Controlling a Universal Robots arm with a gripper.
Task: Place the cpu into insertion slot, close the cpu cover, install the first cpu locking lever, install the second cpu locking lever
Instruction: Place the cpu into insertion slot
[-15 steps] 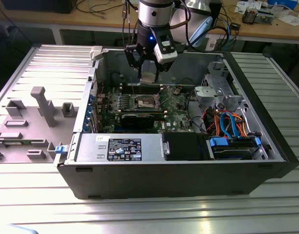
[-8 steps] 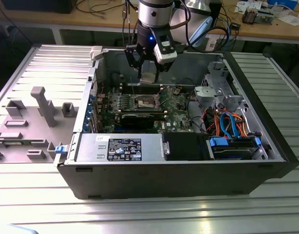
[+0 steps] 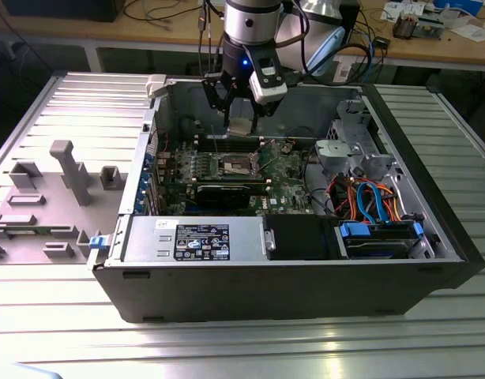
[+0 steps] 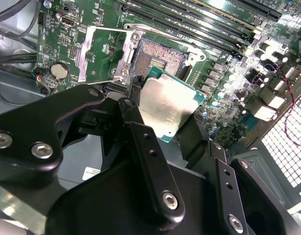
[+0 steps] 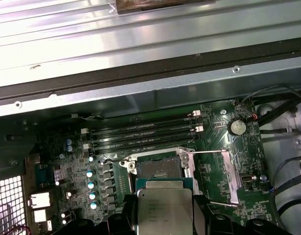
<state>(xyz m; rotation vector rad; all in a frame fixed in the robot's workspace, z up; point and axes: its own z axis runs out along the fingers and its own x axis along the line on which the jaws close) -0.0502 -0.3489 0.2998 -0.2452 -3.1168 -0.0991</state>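
In the exterior view the pincer [image 3: 241, 118] hangs inside the open computer case [image 3: 290, 292] on the slatted desk [image 3: 61, 332]. It is clamped on the cpu [image 3: 240, 126], above the motherboard [image 3: 288, 170] and clear of it.

In the second wrist view the black fingers [image 4: 136, 122] grip the cpu [image 4: 165, 110] by opposite edges. It hovers near the insertion slot [image 4: 158, 56], whose contact field lies bare. The cpu cover [image 4: 87, 54] is swung open beside it.

In the first wrist view the cpu [image 5: 165, 210] sits just short of the insertion slot [image 5: 158, 170].

The first step, placing, looks to be in hand and unfinished. Seating calls for the cpu held level, squared to the insertion slot's rim, and set gently onto the contacts.
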